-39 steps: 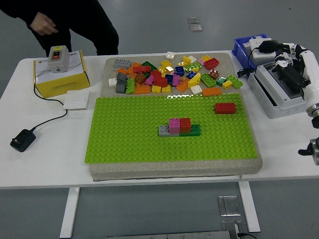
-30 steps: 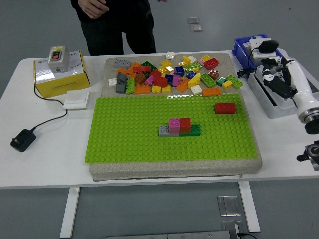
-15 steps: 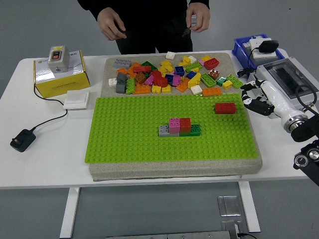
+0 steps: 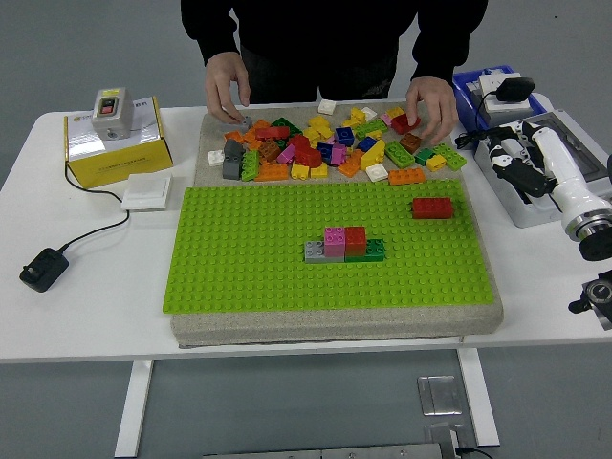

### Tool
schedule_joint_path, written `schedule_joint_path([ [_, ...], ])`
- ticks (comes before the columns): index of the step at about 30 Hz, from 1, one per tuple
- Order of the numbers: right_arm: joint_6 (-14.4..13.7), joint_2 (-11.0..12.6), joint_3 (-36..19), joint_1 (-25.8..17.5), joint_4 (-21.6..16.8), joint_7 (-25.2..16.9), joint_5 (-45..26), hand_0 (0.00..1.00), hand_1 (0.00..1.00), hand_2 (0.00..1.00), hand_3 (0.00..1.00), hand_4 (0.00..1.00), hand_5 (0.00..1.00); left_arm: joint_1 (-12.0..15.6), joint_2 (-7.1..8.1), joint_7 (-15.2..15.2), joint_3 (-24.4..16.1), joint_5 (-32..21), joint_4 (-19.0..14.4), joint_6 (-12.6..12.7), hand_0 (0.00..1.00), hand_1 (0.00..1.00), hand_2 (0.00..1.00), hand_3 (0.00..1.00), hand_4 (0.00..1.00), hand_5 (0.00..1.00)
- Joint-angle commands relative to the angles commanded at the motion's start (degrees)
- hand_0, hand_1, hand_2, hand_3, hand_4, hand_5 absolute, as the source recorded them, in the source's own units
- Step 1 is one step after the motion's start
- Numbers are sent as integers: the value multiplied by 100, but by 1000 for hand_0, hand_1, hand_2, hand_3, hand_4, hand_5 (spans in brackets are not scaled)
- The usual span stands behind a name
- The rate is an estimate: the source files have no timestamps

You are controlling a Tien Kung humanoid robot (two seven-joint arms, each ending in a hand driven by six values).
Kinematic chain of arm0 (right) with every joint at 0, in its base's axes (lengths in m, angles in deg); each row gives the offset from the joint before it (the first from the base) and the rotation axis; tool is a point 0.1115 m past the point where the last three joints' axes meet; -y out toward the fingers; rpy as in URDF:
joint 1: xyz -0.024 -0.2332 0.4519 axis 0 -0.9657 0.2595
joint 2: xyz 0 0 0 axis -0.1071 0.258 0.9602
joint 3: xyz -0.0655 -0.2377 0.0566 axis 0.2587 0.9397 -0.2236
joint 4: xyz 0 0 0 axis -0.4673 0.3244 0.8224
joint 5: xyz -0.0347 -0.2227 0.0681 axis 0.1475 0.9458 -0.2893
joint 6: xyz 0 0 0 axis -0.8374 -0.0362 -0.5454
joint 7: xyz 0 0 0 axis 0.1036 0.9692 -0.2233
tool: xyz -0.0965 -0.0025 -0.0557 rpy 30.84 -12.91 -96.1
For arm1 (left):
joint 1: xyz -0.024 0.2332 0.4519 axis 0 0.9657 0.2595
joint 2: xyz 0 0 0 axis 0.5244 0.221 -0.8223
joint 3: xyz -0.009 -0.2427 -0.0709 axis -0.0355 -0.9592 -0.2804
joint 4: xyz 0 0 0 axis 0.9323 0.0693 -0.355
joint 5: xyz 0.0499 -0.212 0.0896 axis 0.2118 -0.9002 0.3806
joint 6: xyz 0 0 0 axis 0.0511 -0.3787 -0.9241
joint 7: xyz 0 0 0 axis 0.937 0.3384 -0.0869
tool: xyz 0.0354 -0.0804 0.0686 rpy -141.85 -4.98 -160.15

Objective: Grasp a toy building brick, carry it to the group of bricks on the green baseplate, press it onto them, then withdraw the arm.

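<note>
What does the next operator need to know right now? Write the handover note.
Right hand: above the table's right side over the grey case, fingers curled, holding nothing. Left arm: out of view.
Brick group (grey, pink, red, green) sits mid green baseplate; a lone red brick stands near its far right corner. Loose brick pile lies behind the baseplate.
A person has both hands in the pile: one hand at its left end, the other hand at its right end.
Done: nothing grasped yet.
Left: grasp a brick, carry, press on, withdraw. Probably wait until the hands clear.
</note>
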Motion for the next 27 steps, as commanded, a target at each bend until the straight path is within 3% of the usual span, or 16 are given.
schedule_joint_path([
  [7, -227, -12, -144, -73, 0, -276, -399, 196, 314, 734, 687, 438, 535, 24, -3, -4, -1, 4, 0, 2, 696, 694, 641, 722, 203, 520],
  [14, -290, -10, -275, -90, -67, -256, -260, 190, 314, 733, 686, 436, 542, 10, 5, -8, -30, 76, 0, -4, 696, 695, 641, 722, 202, 520],
  [21, 51, 24, -70, -42, -148, 231, 387, 182, 309, 730, 687, 422, 556, 3, -5, -13, -55, 119, 0, -4, 696, 695, 641, 722, 203, 522],
  [27, 630, 87, 254, 13, -201, 785, 948, 182, 305, 730, 686, 421, 555, -4, -5, -17, -71, 137, 0, 0, 696, 694, 641, 723, 203, 522],
])
